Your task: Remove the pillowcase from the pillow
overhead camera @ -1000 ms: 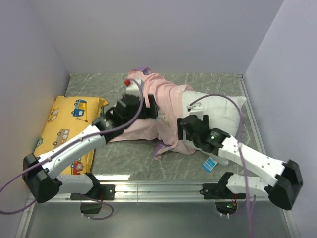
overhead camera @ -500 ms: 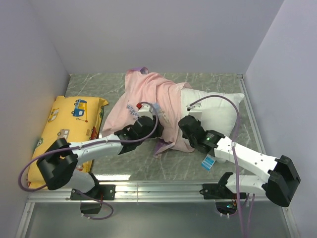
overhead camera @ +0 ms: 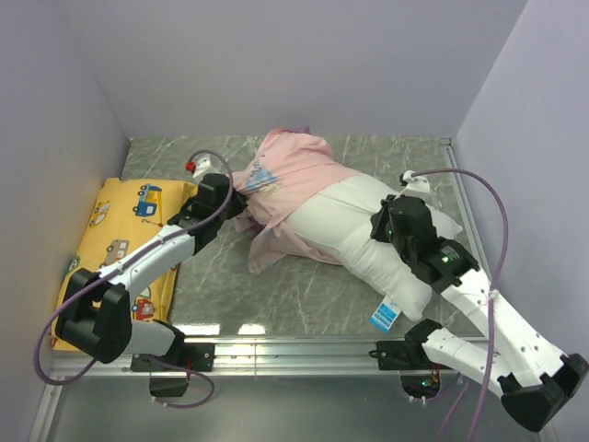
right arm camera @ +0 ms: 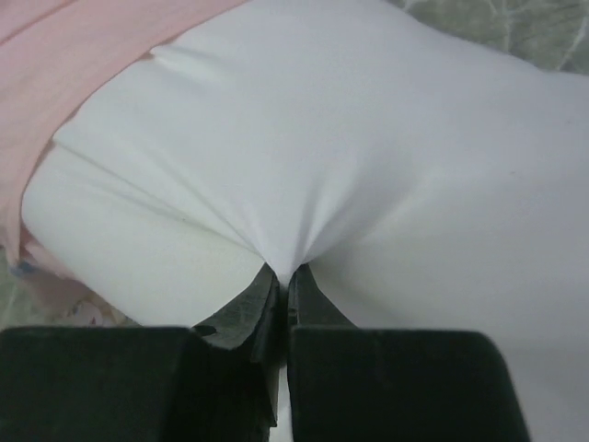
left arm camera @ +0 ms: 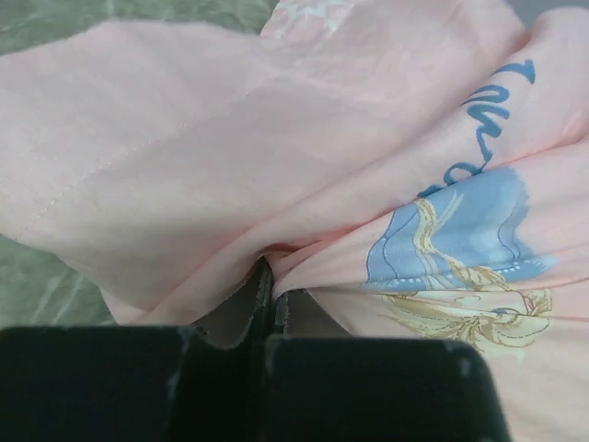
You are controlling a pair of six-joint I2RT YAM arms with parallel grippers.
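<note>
The pale pink pillowcase [overhead camera: 287,175] lies bunched over the far left end of the white pillow [overhead camera: 345,226], printed side out, with a vivid princess print [left arm camera: 465,267] showing. My left gripper [overhead camera: 236,187] is shut on a fold of the pillowcase [left arm camera: 276,147] at its left edge. My right gripper [overhead camera: 380,217] is shut on a pinch of the pillow [right arm camera: 304,138] near its middle. More than half of the pillow lies bare, with a small blue tag [overhead camera: 385,314] at its near right end.
A yellow cushion with cartoon vehicles [overhead camera: 115,230] lies along the left wall beside my left arm. Grey walls close in the marbled table [overhead camera: 304,290] on three sides. A metal rail [overhead camera: 304,343] runs along the near edge.
Both grippers have shut, the left on the pillowcase and the right on the pillow. The pillowcase has slid toward the far left, baring much more of the pillow. The pillow has swung toward the right.
</note>
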